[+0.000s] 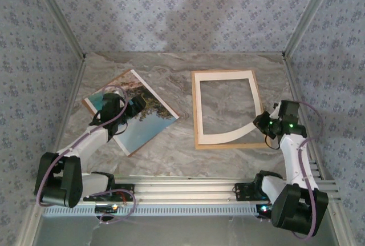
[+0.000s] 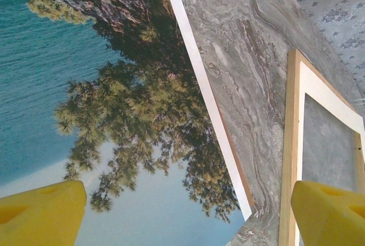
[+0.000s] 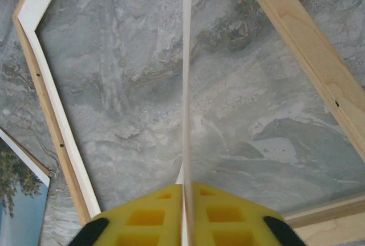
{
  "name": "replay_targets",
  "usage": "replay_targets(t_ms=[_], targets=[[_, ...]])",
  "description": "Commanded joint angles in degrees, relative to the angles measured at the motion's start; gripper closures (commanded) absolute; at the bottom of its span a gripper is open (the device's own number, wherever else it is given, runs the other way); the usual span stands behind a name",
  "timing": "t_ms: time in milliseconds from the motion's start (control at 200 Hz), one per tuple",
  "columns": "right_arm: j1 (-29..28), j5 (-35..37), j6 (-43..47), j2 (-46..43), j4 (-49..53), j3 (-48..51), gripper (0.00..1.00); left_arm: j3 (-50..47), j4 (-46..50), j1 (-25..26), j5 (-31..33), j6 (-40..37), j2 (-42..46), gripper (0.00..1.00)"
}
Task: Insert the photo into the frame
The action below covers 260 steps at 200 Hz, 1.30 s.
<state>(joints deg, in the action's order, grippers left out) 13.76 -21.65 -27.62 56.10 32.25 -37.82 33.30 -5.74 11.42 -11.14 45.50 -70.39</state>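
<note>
On the marbled tabletop point(image 1: 171, 75), seen from above, the photo point(image 1: 142, 117) lies askew at the left, well apart from the frame point(image 1: 194, 115). The left arm reaches out over the print, its left fingers point(image 1: 117, 109) above it. The right arm is bent in towards the frame's near right corner, where the right fingers point(image 1: 263, 121) lift a curling white mat point(image 1: 228, 136).

At the left wrist, the left fingers point(image 2: 40, 214) are spread wide and empty over the photo point(image 2: 114, 115), with the frame point(image 2: 291, 143) beyond.

At the right wrist, the right fingers point(image 3: 145, 217) are clenched on the mat point(image 3: 186, 86), seen edge-on over the frame point(image 3: 302, 57).
</note>
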Motion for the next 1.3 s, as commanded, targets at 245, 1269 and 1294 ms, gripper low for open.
replay_targets(t_ms=[245,1269,1294], targets=[[1.00,2.87,2.73,4.83,-3.86,0.71,0.75,1.75,-0.96,0.52,-0.40,-1.50,-1.24,0.07],[1.97,9.24,3.14,7.27,-6.16,5.39,0.48,1.54,-2.56,0.53,-0.67,-2.02,-5.26,0.07],[1.95,9.50,3.04,7.27,-6.34,5.46,0.46,1.58,-2.69,0.49,-0.76,-2.06,-5.43,0.07]])
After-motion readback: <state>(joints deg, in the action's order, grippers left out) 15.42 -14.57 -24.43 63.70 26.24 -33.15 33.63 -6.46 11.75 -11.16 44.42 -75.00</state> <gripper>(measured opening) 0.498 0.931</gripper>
